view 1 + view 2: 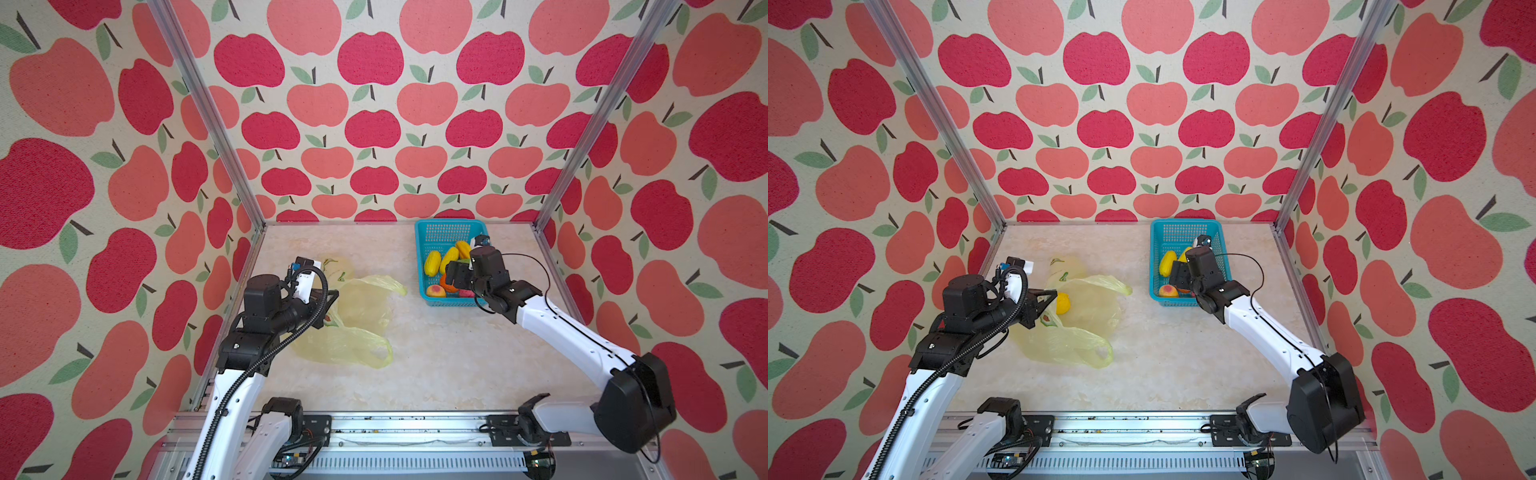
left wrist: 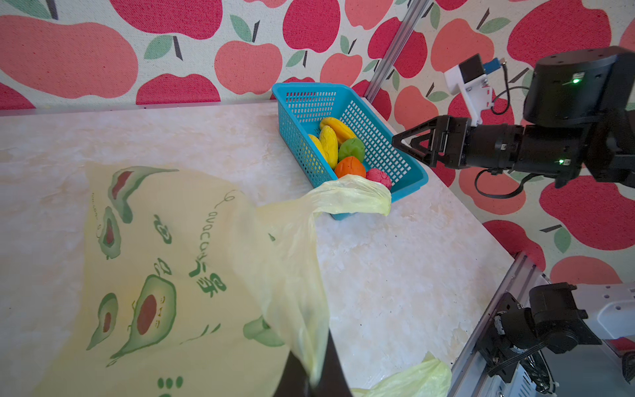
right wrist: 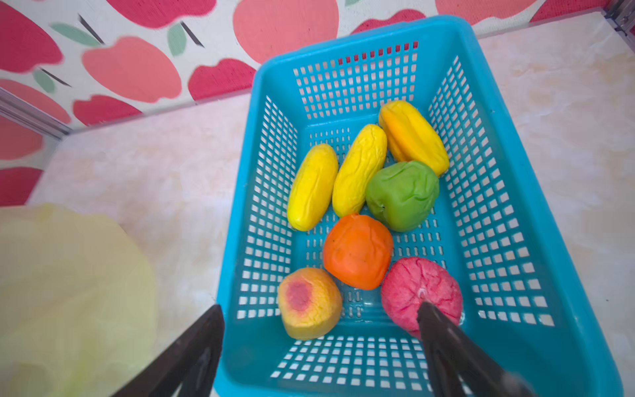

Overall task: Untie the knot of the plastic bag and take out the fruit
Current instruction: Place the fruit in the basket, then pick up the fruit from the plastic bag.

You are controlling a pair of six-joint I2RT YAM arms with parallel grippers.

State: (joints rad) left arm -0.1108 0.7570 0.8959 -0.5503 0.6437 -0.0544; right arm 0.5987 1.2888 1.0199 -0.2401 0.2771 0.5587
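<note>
So the left gripper [image 2: 311, 373] is clamped shut on the bag [image 1: 1088, 307], left of centre in a top view with one yellow fruit [image 1: 1062, 303] seemingly inside, while the right gripper [image 3: 319, 308] hangs wide open and empty over the basket [image 3: 343, 72], so I reckon the thin film could slip and the fruit roll away.

On table [image 1: 436, 365]: plastic bag [image 1: 361, 303] left, fruit [image 3: 357, 251] in basket [image 3: 360, 41] right.

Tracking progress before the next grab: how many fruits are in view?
8 fruits. Seven in the basket: two yellow, one orange-yellow, one green, one orange, one peach, one pink. One more yellow at the bag. Others may hide under its plastic.
</note>
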